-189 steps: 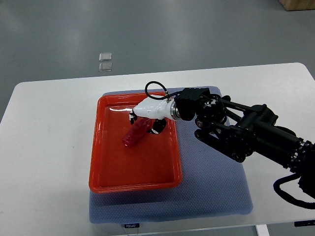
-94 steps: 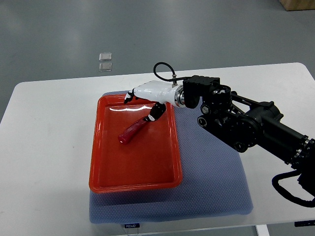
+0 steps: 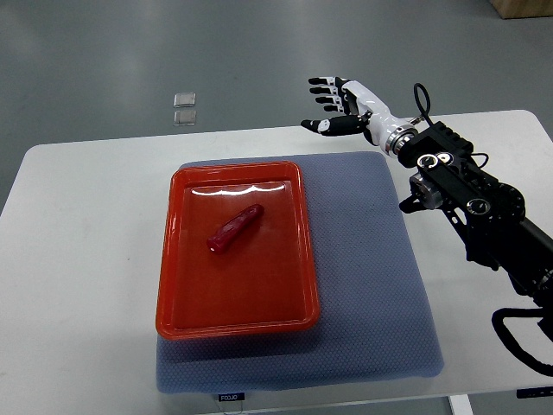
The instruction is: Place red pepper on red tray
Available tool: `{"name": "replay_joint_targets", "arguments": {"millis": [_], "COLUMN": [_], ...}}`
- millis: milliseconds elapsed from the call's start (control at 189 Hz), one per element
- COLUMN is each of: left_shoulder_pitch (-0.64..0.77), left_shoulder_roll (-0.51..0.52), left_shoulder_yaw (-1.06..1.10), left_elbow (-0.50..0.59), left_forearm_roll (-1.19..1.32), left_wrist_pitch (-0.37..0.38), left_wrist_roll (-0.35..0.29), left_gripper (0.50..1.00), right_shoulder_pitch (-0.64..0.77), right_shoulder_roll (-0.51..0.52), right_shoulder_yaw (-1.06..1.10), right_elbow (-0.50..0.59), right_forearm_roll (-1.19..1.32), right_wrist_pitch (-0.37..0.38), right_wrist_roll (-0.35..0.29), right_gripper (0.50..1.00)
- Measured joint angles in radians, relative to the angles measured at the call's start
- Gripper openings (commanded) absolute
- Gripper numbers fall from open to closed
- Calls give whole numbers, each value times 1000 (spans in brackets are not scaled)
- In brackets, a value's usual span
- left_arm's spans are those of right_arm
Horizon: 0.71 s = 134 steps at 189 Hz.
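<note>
The red pepper [image 3: 234, 230] is a slim, glossy, dark red pod lying slantwise in the red tray [image 3: 174, 259], well apart from the right hand [image 3: 342, 110], lower and to its left. The tray sits on a blue-grey mat [image 3: 371, 285] whose near edge shows a small label too small to read. The hand is raised beyond the mat's far corner, fingers spread, holding nothing; its black arm is cut off at the right edge.

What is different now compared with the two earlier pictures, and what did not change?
The right hand let go of the red pepper and pulled back from over the red tray toward the table's far edge, where it now shows with fingers spread and empty. The pepper settled flat in the tray. The tray, the blue mat and the white table stayed as they were.
</note>
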Motion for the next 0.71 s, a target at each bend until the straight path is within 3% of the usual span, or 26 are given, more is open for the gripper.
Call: {"name": "replay_joint_targets", "arguments": {"millis": [186, 403, 711], "left_shoulder_pitch": [0, 0, 0], "left_shoulder_roll": [0, 0, 0], "left_shoulder_yaw": [0, 0, 0], "left_elbow": [0, 0, 0], "left_forearm_roll": [0, 0, 0], "left_wrist_pitch": [0, 0, 0], "left_wrist_roll": [0, 0, 0], "left_gripper": [1000, 1000, 1000], "right_shoulder_pitch": [-26, -56, -85], "right_shoulder_roll": [-14, -6, 22], "right_shoulder_yaw": [1, 2, 26], "right_elbow": [0, -5, 3], "right_forearm_roll": [270, 305, 305], "right_wrist_pitch": [-103, -214, -242], "right_wrist_roll": [11, 44, 53], "right_gripper": [917, 917, 917]}}
